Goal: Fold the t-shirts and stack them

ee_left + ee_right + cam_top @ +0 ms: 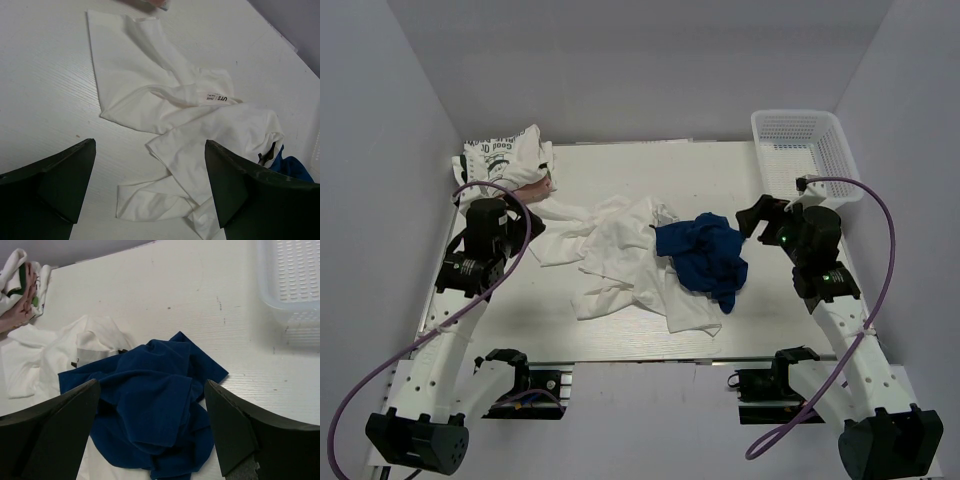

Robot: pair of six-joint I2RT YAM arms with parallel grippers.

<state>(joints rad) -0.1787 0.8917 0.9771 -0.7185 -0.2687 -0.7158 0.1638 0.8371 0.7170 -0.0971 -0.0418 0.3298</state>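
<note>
Left tool (150, 144) open wide, empty, hovering over crumpled white t-shirts (170, 110) at frame centre. Neck label (218, 98) reads "UT"; the smaller print is too small to read. Right tool (151, 384) also open, empty, above the bunched navy t-shirt (150, 405), which lies centre-right, overlapping the white ones. Upper left of top view: lettered white t-shirt (505, 155), black print partly folded, maybe "Good", with pinkish t-shirt (535, 187) touching it. White lattice basket (805, 150) upper right on worktop (650, 170).
</note>
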